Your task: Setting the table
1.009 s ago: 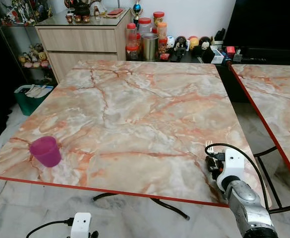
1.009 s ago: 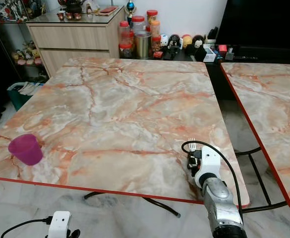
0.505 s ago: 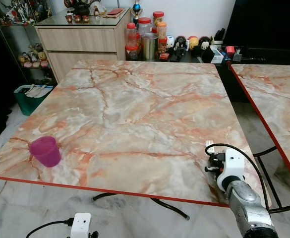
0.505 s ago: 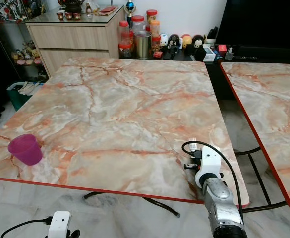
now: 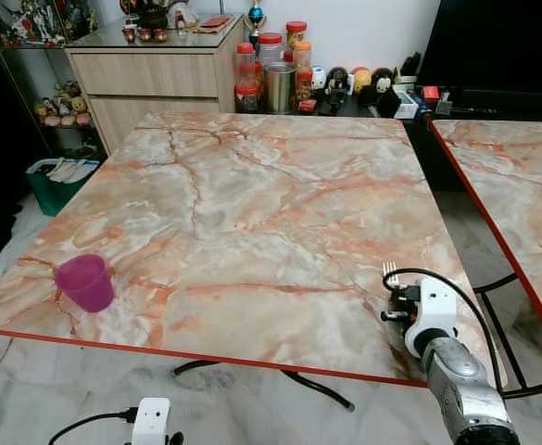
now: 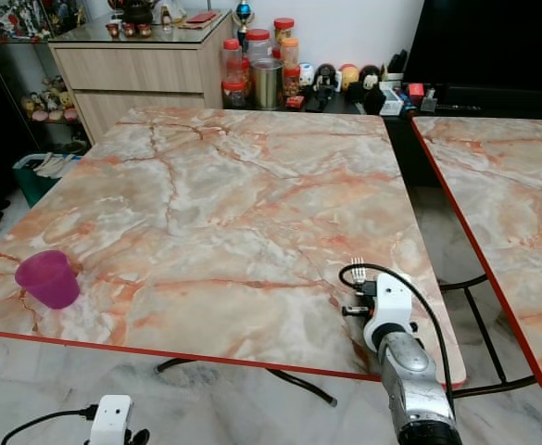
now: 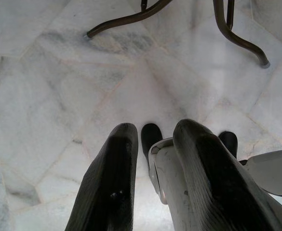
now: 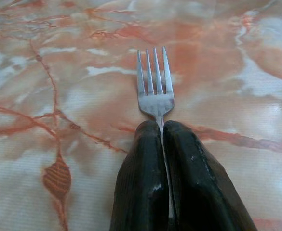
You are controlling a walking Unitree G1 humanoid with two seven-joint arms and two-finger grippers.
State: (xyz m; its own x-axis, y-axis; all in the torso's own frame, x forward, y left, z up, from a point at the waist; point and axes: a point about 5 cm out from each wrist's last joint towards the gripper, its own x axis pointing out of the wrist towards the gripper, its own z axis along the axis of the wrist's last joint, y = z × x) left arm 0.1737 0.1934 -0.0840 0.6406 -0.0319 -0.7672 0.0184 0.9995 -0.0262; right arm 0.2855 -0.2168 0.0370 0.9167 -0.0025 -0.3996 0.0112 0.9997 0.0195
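Comparing with half second earlier: right gripper [image 8: 162, 132] seen nearly unmoved at marble-patterned table's [image 5: 252, 204] near right corner, one silver metal fork [image 8: 154, 86] kept pinched between closed fingers, tines forward, low over tabletop. One magenta plastic cup [image 5: 84, 283] unchanged near left corner. Left gripper [image 7: 153, 137] hung over floor, fingers slightly parted. No writing legible.

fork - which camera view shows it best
The right wrist view: the fork is close up, its four tines clear, its handle pinched between the right gripper fingers above the marble table. Both eye views show just small tines at the table's near right edge.
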